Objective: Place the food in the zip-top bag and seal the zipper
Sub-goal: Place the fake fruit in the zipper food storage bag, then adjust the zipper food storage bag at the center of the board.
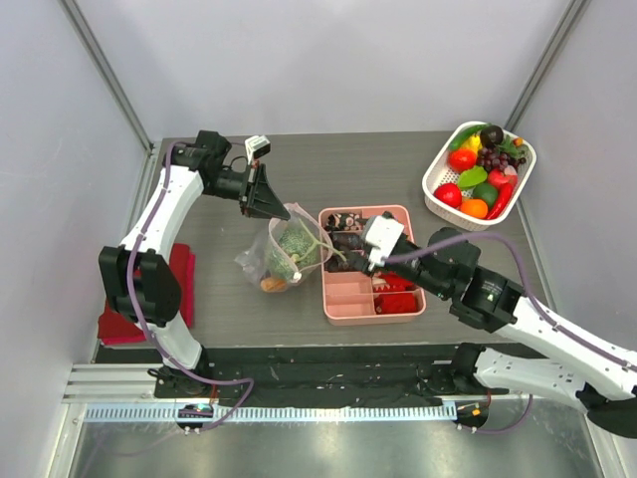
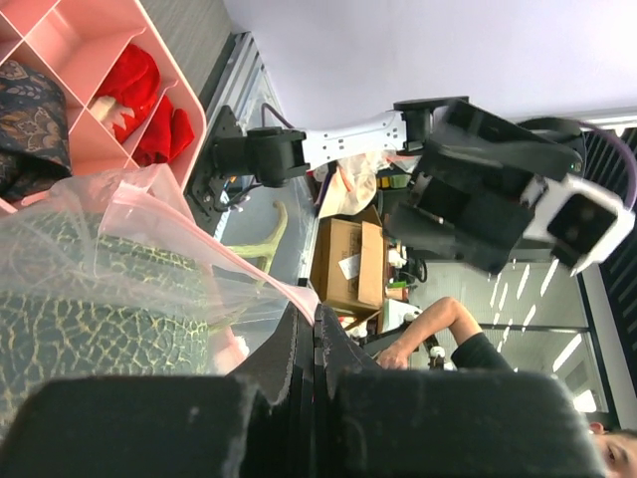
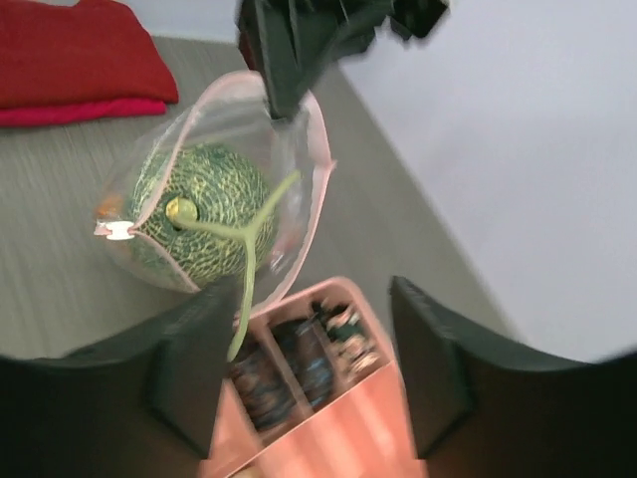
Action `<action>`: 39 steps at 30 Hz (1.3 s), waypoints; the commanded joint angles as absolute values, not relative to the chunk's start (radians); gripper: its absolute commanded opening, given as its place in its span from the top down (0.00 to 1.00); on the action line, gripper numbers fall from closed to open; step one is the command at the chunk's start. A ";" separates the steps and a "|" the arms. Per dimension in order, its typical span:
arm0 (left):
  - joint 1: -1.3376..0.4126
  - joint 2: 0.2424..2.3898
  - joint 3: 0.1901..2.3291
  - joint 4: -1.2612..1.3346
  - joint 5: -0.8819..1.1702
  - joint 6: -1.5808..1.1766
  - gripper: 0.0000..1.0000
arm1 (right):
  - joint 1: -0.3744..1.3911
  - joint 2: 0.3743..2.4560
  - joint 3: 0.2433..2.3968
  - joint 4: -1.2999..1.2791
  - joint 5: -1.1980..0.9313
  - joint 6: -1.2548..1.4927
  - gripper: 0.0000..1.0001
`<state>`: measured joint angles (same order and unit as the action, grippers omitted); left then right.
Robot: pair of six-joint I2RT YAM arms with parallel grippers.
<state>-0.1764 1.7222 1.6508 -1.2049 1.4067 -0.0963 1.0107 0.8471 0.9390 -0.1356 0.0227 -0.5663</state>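
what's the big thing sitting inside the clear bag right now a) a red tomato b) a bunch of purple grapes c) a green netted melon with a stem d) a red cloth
c: a green netted melon with a pale stem fills the zip-top bag, whose rim is pinched by the left hand.

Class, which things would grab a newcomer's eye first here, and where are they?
A netted green melon sits inside the clear zip-top bag at mid-table, its rim pinched by the left gripper. Far right, a white basket brims with bright toy fruit; a pink tray lies beside the bag.
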 commanded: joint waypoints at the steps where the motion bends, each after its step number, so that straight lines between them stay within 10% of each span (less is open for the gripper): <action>1: -0.175 1.687 1.700 -1.310 1.500 -0.009 1.00 | 0.867 0.860 0.942 -0.204 0.082 -0.088 0.41; 11: -0.175 1.675 1.695 -1.328 1.479 -0.005 1.00 | 0.491 1.175 1.061 -0.178 -0.573 0.471 0.46; 28: -0.163 1.641 1.654 -1.318 1.463 0.023 1.00 | 0.584 1.377 0.992 -0.074 -0.574 0.476 0.35; 32: -0.140 1.631 1.634 -1.318 1.428 0.023 1.00 | 0.587 1.384 1.022 -0.054 -0.623 0.511 0.99; 39: -0.048 1.478 1.540 -1.027 0.866 -0.282 1.00 | 0.592 1.390 1.199 -0.017 -0.712 0.665 0.99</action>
